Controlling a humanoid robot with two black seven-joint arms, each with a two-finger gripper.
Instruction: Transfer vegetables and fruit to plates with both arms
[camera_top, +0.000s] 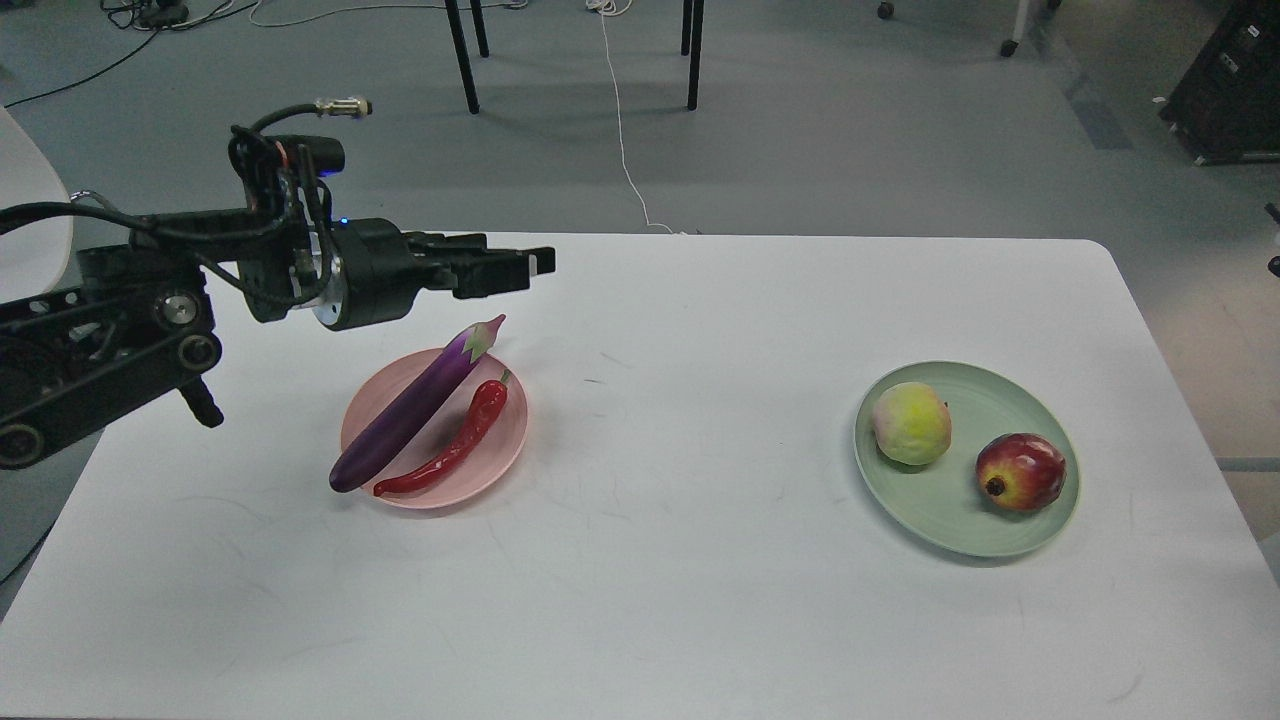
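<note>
A glossy purple eggplant (415, 408) with lilac cap and a red chili pepper (458, 446) are shown on pink plate (505, 440); yellow-green fruit (911, 423) and dark-red pomegranate (1021, 472) on pale green plate (950, 520).

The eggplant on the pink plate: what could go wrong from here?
1. The eggplant overhangs the pink plate at both ends, so a nudge may roll it onto the table.
2. The left hand hangs well above its cap but might clip it when coming down.
</note>
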